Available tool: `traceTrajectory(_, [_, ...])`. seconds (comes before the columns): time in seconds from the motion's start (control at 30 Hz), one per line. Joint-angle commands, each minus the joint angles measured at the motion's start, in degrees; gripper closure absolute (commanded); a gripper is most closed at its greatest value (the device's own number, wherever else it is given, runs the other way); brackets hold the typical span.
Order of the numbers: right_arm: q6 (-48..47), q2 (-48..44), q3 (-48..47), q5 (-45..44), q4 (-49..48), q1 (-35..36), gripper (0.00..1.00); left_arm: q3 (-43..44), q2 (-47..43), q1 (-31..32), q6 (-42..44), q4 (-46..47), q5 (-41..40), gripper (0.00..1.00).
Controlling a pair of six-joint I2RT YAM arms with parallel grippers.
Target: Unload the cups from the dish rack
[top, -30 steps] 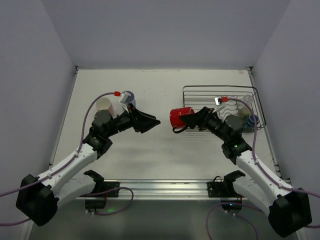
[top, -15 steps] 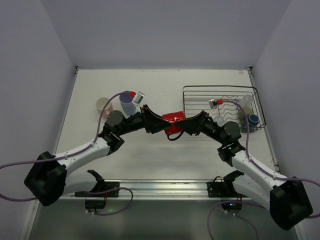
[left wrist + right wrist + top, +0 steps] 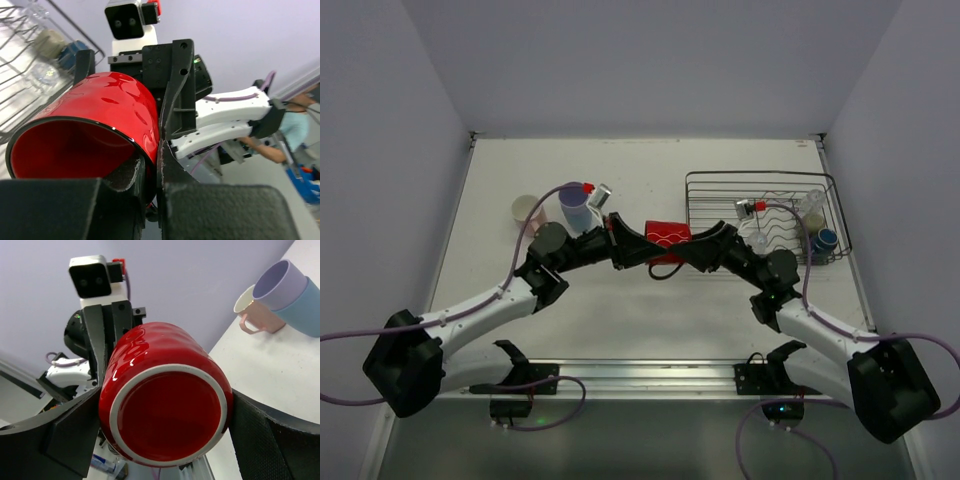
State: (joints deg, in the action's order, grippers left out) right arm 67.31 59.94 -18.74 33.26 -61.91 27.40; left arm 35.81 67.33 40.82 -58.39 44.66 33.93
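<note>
Hand-over just left of the wire dish rack (image 3: 760, 173): the red mug (image 3: 667, 235) lies on its side between the two arms. The left gripper (image 3: 642, 246) is clamped on the mug's rim wall, while the right gripper (image 3: 692, 247) brackets the base with its fingers spread wide; whether they touch it cannot be told. For a clean transfer, the right fingers should clear the glossy body fully before the left arm carries the mug toward the pink mug (image 3: 527, 210)

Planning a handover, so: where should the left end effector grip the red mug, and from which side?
Likely the rim wall, from the open mouth: the red mug lies sideways, mouth toward the left end effector, base flanked by the right end effector, so one finger fits inside.
</note>
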Motion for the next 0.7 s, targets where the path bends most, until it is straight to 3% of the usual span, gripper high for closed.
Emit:
traceTrajectory(0.0, [-0.59, -0.96, 0.46, -2.58, -0.24, 0.2, 0.01, 4.78, -4.39, -0.04, 12.85, -10.8, -7.91, 1.0])
traceTrajectory(0.07, [-2.44, -2.98, 0.11, -4.33, 4.23, 0.2, 0.01, 9.61, -6.42, -0.04, 18.97, -23.39, -13.08, 1.0])
traceTrajectory(0.23, [-11.93, -7.46, -2.35, -11.36, 21.97, 0.2, 0.01, 20.5, -7.39, -0.04, 27.18, -40.07, -23.71, 1.0])
traceTrajectory(0.33, [-14.83, -9.49, -2.7, -14.09, 26.91, 0.29, 0.01, 27.35, -3.37, -0.12, 31.31, -52.71, -29.16, 1.0])
traceTrajectory(0.5, [-20.36, -13.79, -4.37, -17.78, 35.53, 0.2, 0.01, 34.21, 3.67, -0.04, 35.45, -57.49, -33.56, 1.0])
traceTrajectory(0.67, [-26.07, -19.58, -7.08, -22.26, 47.65, 0.2, 0.01, 45.12, 18.69, -0.21, 40.28, -68.03, -41.66, 1.0])
